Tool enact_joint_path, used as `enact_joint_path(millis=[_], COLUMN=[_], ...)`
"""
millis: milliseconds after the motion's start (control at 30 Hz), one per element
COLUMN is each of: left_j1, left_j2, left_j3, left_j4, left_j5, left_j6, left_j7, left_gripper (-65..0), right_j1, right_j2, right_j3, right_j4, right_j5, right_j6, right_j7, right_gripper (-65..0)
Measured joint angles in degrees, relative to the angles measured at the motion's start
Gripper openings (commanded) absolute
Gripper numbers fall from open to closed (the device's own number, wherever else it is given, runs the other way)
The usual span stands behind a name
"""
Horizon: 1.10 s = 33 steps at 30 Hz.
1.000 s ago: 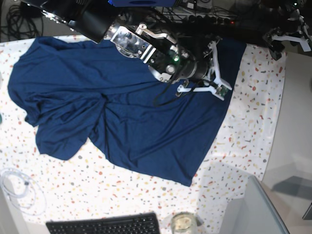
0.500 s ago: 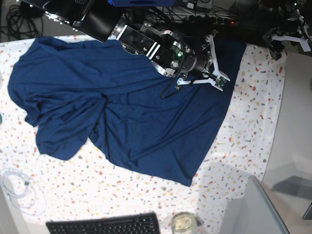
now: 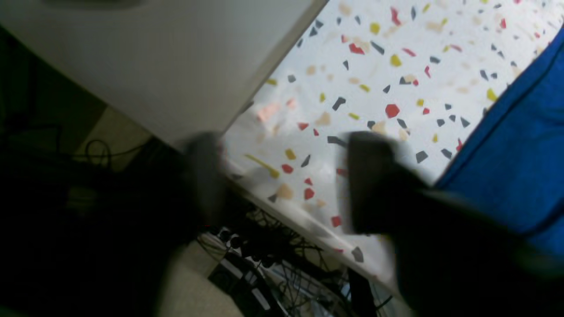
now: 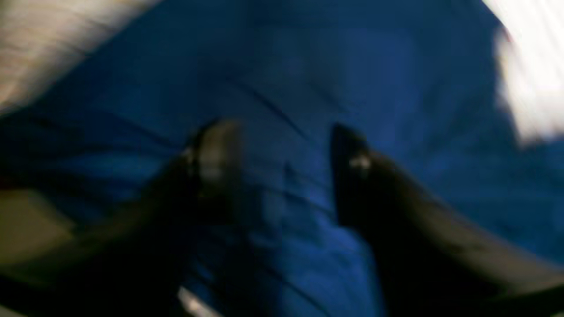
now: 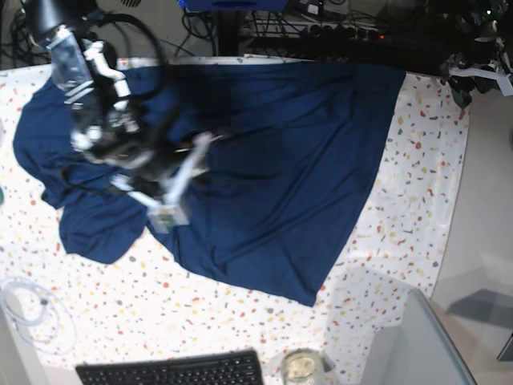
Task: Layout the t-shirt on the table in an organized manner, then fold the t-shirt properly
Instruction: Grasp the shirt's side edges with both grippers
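The t-shirt (image 5: 272, 160) lies spread but rumpled over the upper and middle part of the table (image 5: 409, 216), its far edge along the table's back edge and its lower corner reaching toward the near side; folds and creases run through its middle, and a bunched lobe sits at the base view's left. The right gripper (image 5: 180, 180) sweeps well above the shirt's wrinkled left-middle part, blurred in the base view; in the right wrist view its two fingers (image 4: 216, 154) stand apart with only blue cloth showing beyond the gap, so it is released and grasps nothing. Its tips do not touch the fabric. The left gripper (image 3: 286, 176) is over the table's far corner at the base view's top right, near the shirt's hemmed edge (image 3: 484, 127) but apart from it; in the left wrist view its dark fingers (image 3: 370, 176) are parted over bare speckled tabletop with nothing between them, so it too is released. On the table's near side lie a coiled white cable (image 5: 28, 309), a black keyboard (image 5: 172, 370) and a small glass jar (image 5: 302, 367), all clear of the shirt.
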Motion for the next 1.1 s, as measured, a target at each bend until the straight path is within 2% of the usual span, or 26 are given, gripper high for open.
enact_joint_path(millis=[67,133,200,300,400,500,567,600,700,767,867,967,1033,1100], left_j1=[-0.1,-1.2,-2.7,-5.5,-11.3,-18.7,-23.6,-25.9,-31.5,-33.4,-33.6,-33.6,-33.7,-33.2], left_j2=[0.0,0.0,-0.6,-3.7,-5.3,-4.9,-4.9,-5.0,-4.7,-3.2,0.3,1.2,1.0,0.5], left_j3=[2.6,5.9,10.6,19.4,24.7,26.8,29.1,30.7,37.5,40.5,41.5,41.7,41.2,41.0], left_j4=[1.1,1.7,1.9,2.0,1.6,-2.4,-7.3,-9.6,-14.4,-15.1,-15.1,-16.7,-18.3,-18.6], left_j5=[0.2,0.4,0.4,0.5,0.9,0.0,1.2,3.0,10.4,13.3,15.9,19.5,22.3,22.9], left_j6=[0.8,0.6,0.5,0.3,0.7,0.0,1.1,1.5,6.1,5.7,5.6,5.4,5.9,5.9], left_j7=[-0.2,0.0,-0.3,2.6,8.4,10.8,11.7,12.0,11.8,11.5,11.6,11.6,11.5,11.6], left_gripper=[-65.0,-65.0,-65.0,-65.0,-65.0,-65.0,-65.0,-65.0,-65.0,-65.0,-65.0,-65.0,-65.0,-65.0], right_j1=[-1.1,-0.1,1.1,2.7,5.8,8.6,9.8,9.9,10.1,9.9,7.8,5.8,6.3,8.0], right_j2=[-0.5,-0.3,0.2,3.7,6.6,9.0,11.0,11.6,11.6,11.3,11.6,11.4,11.2,9.5], right_j3=[10.4,20.5,28.5,34.1,34.3,33.3,30.8,30.0,28.0,26.1,21.1,18.1,17.0,17.5], right_j4=[-1.2,-5.3,-10.3,-18.4,-27.4,-35.3,-37.8,-37.6,-33.4,-29.6,-24.5,-21.0,-20.5,-20.4], right_j5=[0.2,0.3,-0.5,-0.6,0.3,0.0,-0.2,0.1,0.1,0.2,0.2,0.3,0.3,0.1], right_j6=[0.7,0.8,0.2,3.4,5.3,5.0,4.8,4.9,4.9,5.4,7.0,7.5,7.6,7.6], right_j7=[0.7,1.9,1.6,3.2,7.8,10.4,10.5,10.9,11.2,11.3,11.3,10.9,7.6,3.5], right_gripper=[-65.0,-63.5,-65.0,-65.0,-65.0,-65.0,-65.0,-65.0,-65.0,-65.0,-65.0,-64.5,-57.5,-45.3])
